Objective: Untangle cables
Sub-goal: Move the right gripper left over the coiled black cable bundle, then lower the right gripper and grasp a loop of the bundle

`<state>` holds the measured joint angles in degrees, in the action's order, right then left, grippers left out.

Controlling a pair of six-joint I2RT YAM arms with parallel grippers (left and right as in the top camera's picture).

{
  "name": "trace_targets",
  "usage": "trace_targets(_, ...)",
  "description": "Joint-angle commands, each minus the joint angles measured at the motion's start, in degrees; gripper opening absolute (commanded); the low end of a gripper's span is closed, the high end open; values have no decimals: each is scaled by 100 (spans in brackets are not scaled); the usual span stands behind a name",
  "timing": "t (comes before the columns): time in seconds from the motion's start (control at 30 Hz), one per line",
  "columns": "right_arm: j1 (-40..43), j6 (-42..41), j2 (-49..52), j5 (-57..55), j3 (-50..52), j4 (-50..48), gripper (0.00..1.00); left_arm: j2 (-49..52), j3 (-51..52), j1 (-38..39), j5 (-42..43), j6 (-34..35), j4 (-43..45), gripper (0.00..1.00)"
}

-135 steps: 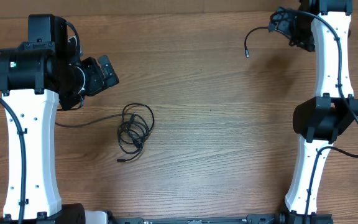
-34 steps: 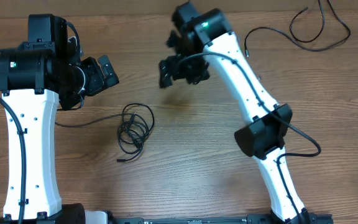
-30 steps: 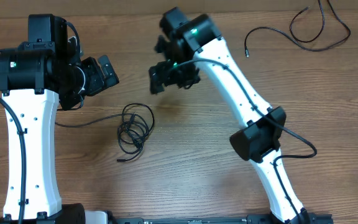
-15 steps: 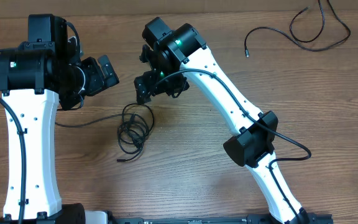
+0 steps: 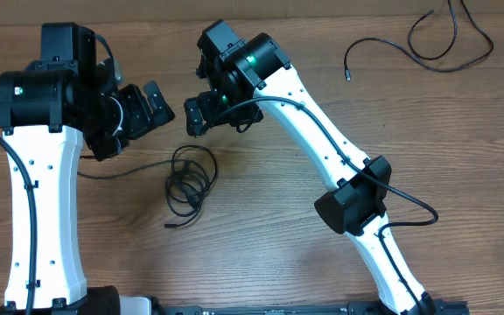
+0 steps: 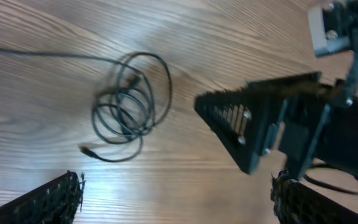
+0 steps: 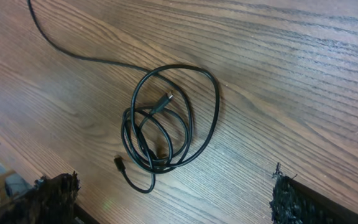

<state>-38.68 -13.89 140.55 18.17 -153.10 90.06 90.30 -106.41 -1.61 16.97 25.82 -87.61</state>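
A tangled coil of thin black cables lies on the wooden table left of centre, with one tail running left under my left arm. Another black cable lies loose at the far right. My right gripper hovers open just above and behind the coil, touching nothing. In its wrist view the coil sits ahead of the spread right gripper. My left gripper is open, apart from the coil. The left wrist view shows the coil beyond the empty left gripper.
My right arm stretches diagonally across the middle of the table from the front right. The right gripper's body fills the right side of the left wrist view, close to my left gripper. A thick cord hangs off the right arm.
The right arm has swung from the far right to above the coil, leaving one cable at the far right, and its jaws have stayed open. The left gripper has shifted slightly right.
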Motion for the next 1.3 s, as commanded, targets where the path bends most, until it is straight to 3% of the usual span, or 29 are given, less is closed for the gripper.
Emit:
trace_targets(0.0,-26,-96,-15,-61,15,33,100,46,20,22,177,-72,0,100)
trace_targets(0.1,-26,-111,-15,-118,15,50,100,46,20,-4,-492,-70,-63,99)
trace_targets(0.4,-26,-216,-15,-118,15,85,100,46,20,-247,-986,199,-223,100)
trace_targets(0.73,-85,-409,-11,227,15,249,100,46,22,-1340,-1012,291,-363,100)
trace_targets(1.27,-542,-433,87,-162,400,251,100,39,50,-1373,-988,-197,-920,100)
